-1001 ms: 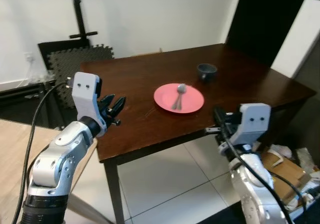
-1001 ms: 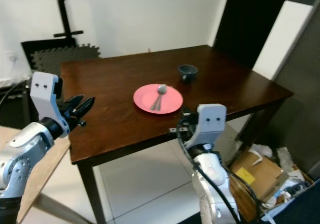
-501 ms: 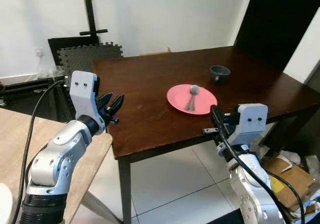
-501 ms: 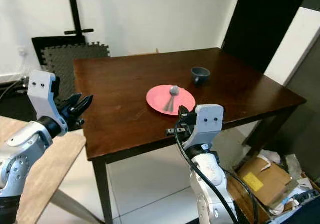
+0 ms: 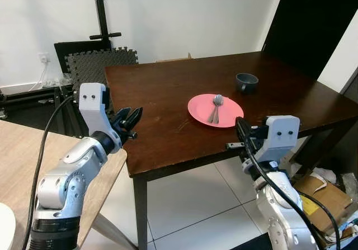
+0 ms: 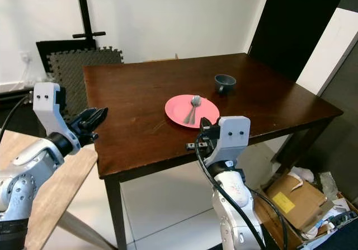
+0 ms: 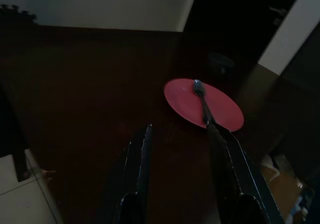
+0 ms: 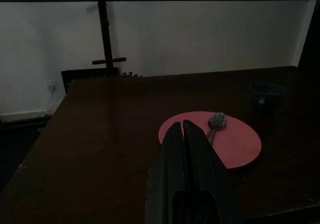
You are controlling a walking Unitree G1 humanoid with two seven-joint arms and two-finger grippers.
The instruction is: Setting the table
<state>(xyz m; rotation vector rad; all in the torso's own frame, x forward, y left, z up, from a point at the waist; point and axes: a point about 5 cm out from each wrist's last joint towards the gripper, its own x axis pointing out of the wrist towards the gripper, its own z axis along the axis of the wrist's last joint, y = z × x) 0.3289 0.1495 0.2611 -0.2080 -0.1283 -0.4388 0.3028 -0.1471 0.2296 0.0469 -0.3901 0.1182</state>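
Note:
A pink plate [image 5: 201,109] lies on the dark wooden table [image 5: 162,93], with a silver spoon [image 5: 216,102] and a fork [image 7: 202,101] resting on it. A dark cup [image 5: 246,81] stands beyond the plate. My left gripper [image 5: 130,121] is open and held at the table's left edge, empty. Near the front edge, below the plate, my right gripper [image 5: 241,133] is shut with nothing in it. Its black fingers [image 8: 182,149] point toward the plate [image 8: 235,144] in the right wrist view.
A light wooden surface [image 5: 33,155] lies at my left. Foam mats [image 5: 92,65] and a black stand [image 5: 102,15] lean against the white wall. A cardboard box [image 5: 319,191] sits on the tiled floor at the right.
The camera has turned and come slightly closer, so the table shifted right in view. My left gripper has edged nearer the table's left edge. The right gripper holds its place.

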